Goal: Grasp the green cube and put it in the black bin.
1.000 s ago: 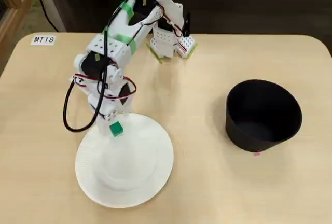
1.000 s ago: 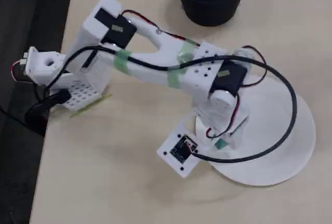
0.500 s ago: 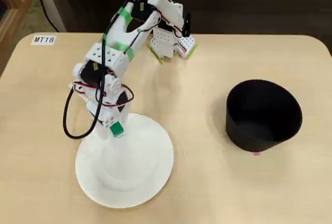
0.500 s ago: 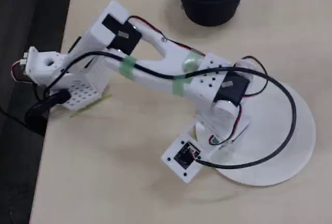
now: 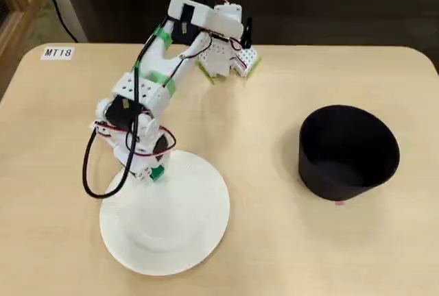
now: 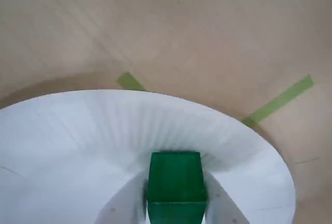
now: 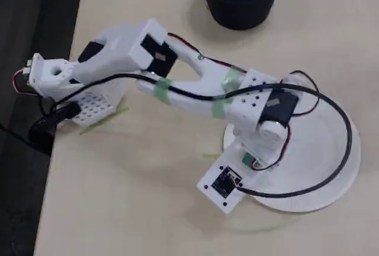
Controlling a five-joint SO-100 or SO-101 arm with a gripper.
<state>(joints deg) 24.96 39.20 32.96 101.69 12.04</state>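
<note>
The green cube (image 6: 175, 175) sits between my gripper's two white fingers (image 6: 123, 206) at the bottom of the wrist view, over the white paper plate (image 6: 78, 141). My gripper (image 6: 175, 200) is shut on the cube. In a fixed view the gripper (image 5: 151, 170) is at the plate's (image 5: 185, 227) far left rim, with a bit of green cube (image 5: 158, 172) showing. The cube also shows in the other fixed view (image 7: 247, 160). I cannot tell if the cube rests on the plate or is lifted. The black bin (image 5: 336, 179) stands empty to the right, well apart.
The arm's base (image 5: 230, 59) stands at the table's far edge. Green tape strips (image 6: 280, 99) lie on the table beyond the plate. A label "MT18" (image 5: 57, 53) is at the far left corner. The bin shows at the top of the other fixed view (image 7: 240, 13).
</note>
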